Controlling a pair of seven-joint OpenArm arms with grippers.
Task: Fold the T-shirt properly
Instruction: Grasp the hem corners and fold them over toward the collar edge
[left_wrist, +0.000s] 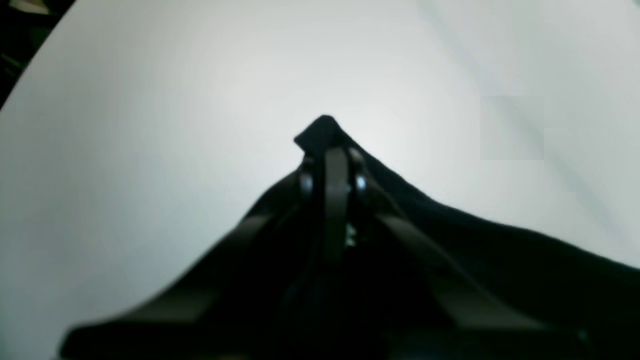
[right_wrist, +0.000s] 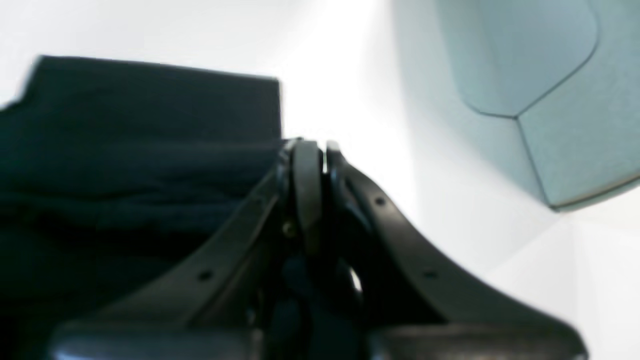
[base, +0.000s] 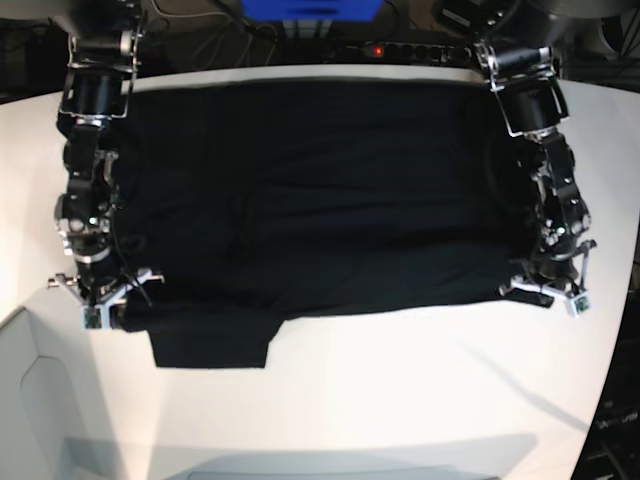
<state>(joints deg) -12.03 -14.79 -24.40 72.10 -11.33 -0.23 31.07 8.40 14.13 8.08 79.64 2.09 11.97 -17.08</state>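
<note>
Black T-shirt (base: 320, 190) with its near edge lifted off the white surface (base: 400, 390), long axis running side to side between the two arms, one sleeve (base: 210, 345) protruding past the near hem. Left gripper (base: 547, 288) is closed on the near hem corner at its own side; the wrist view shows a peak of cloth (left_wrist: 325, 130) pinched in the jaws. Right gripper (base: 100, 300) is likewise closed at the opposite near corner (cloth between its jaws is hard to make out). Garment lies beyond both grippers, so a fold would likely carry the hem away toward the far edge.
</note>
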